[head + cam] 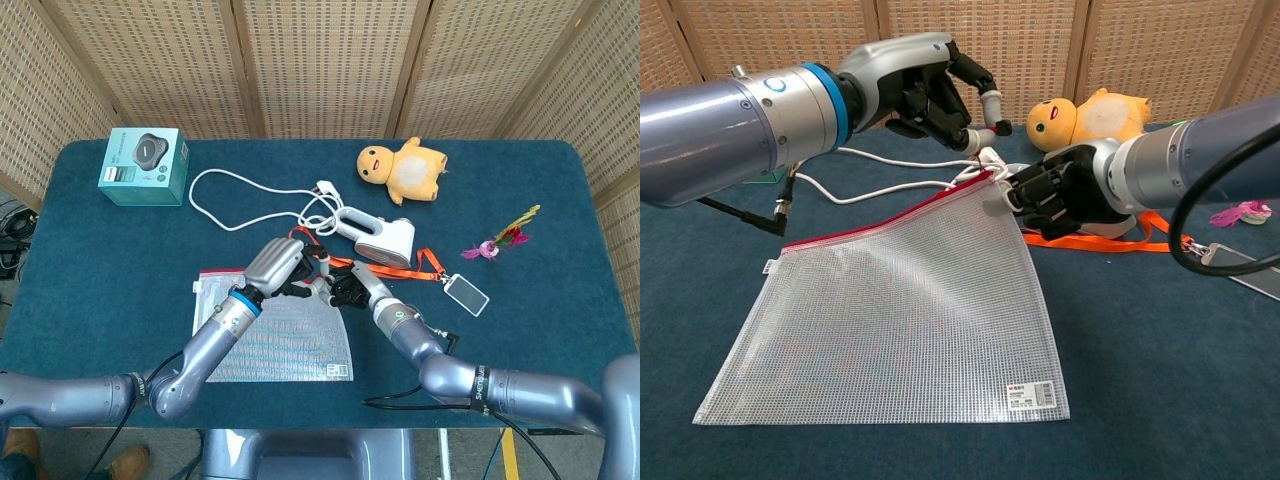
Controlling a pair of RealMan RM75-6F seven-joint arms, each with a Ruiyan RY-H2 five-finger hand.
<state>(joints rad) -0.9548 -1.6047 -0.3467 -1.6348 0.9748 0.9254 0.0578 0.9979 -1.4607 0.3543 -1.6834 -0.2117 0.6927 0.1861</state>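
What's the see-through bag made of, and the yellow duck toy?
The bag looks like clear plastic with a woven mesh, slightly shiny; a grid pattern shows all over it, and a red zipper edge. The yellow duck toy looks like soft plush fabric, matte and fuzzy, probably stuffed.

Both arms reach inward, left hand (pixel 940 95) raised with fingers curled, right hand (pixel 1055 195) clenched below.

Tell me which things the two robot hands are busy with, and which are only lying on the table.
In use:
- mesh pouch, its zipper corner raised off the table
- left robot hand, at the zipper end
- right robot hand, holding that corner

Lying about:
- teal box
- white cable
- white device
- orange lanyard with card
- yellow plush toy
- small flower
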